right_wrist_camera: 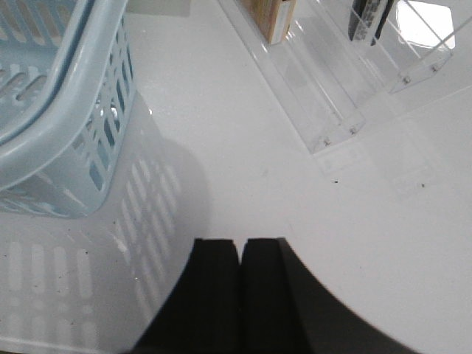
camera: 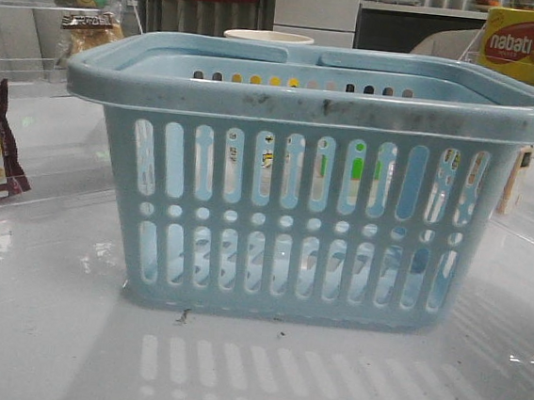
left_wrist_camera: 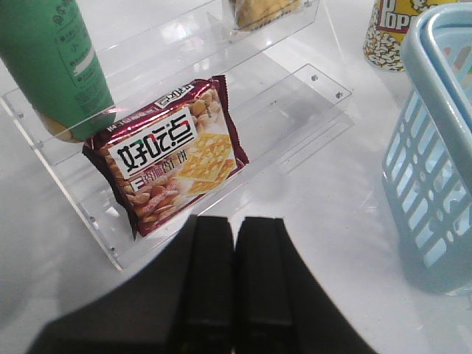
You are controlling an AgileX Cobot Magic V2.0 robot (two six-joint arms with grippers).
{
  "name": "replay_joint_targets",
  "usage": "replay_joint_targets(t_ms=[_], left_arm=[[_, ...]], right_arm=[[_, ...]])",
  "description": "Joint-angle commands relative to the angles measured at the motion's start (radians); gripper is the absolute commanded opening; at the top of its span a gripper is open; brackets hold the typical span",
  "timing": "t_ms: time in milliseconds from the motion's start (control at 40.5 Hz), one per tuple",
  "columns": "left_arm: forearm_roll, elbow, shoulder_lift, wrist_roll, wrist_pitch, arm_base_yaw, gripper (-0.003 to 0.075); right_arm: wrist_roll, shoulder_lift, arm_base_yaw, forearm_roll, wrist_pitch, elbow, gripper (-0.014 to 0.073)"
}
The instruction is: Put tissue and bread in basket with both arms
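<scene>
The light-blue basket (camera: 304,213) stands in the middle of the table and looks empty; its side also shows in the left wrist view (left_wrist_camera: 435,169) and the right wrist view (right_wrist_camera: 66,110). The bread (left_wrist_camera: 265,11), golden-brown in clear wrap, lies on the upper step of a clear acrylic shelf on the left; it also shows in the front view (camera: 89,33). A black item (right_wrist_camera: 366,18) stands on the right acrylic shelf, cut off by the frame edge; it may be the tissue. My left gripper (left_wrist_camera: 236,221) and right gripper (right_wrist_camera: 241,242) are shut and empty, above the table on either side of the basket.
A maroon-edged cracker bag (left_wrist_camera: 173,155) leans on the left shelf's lower step (left_wrist_camera: 295,110), with a green bottle (left_wrist_camera: 51,66) behind it. A popcorn cup (left_wrist_camera: 387,33) stands beside the basket. A brown block (right_wrist_camera: 273,18) sits on the right shelf (right_wrist_camera: 324,103). A yellow Nabati box (camera: 533,46) is at the back right.
</scene>
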Motion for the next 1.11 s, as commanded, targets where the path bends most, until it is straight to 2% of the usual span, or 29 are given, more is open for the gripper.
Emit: replay_joint_targets(t_ms=[0, 74, 123, 197, 247, 296, 345, 666, 1086], left_arm=[[-0.01, -0.033, -0.003, -0.004, -0.071, 0.0, 0.0091], [-0.01, -0.033, -0.003, -0.004, -0.071, 0.0, 0.0091], [-0.01, -0.033, -0.003, -0.004, -0.071, 0.0, 0.0091], [-0.01, -0.033, -0.003, -0.004, -0.071, 0.0, 0.0091], [-0.01, -0.033, -0.003, -0.004, -0.071, 0.0, 0.0091], [-0.01, -0.033, -0.003, -0.004, -0.071, 0.0, 0.0091], [-0.01, -0.033, -0.003, -0.004, -0.071, 0.0, 0.0091], [-0.01, -0.033, -0.003, -0.004, -0.071, 0.0, 0.0091], [-0.01, -0.033, -0.003, -0.004, -0.071, 0.0, 0.0091]], right_arm=[[-0.003, 0.001, 0.001, -0.017, -0.061, -0.036, 0.0059], [-0.003, 0.001, 0.001, -0.017, -0.069, -0.036, 0.0083], [-0.003, 0.001, 0.001, -0.017, -0.072, -0.036, 0.0137], [-0.003, 0.001, 0.001, -0.017, -0.087, -0.036, 0.0262], [-0.003, 0.002, 0.001, -0.017, -0.112, -0.036, 0.0378], [-0.003, 0.006, -0.001, -0.022, -0.134, -0.037, 0.0457], [-0.003, 0.015, -0.011, -0.022, -0.137, -0.046, 0.0499], [-0.003, 0.255, -0.212, -0.014, -0.109, -0.25, 0.05], [-0.003, 0.692, -0.233, 0.0, -0.049, -0.579, 0.05]])
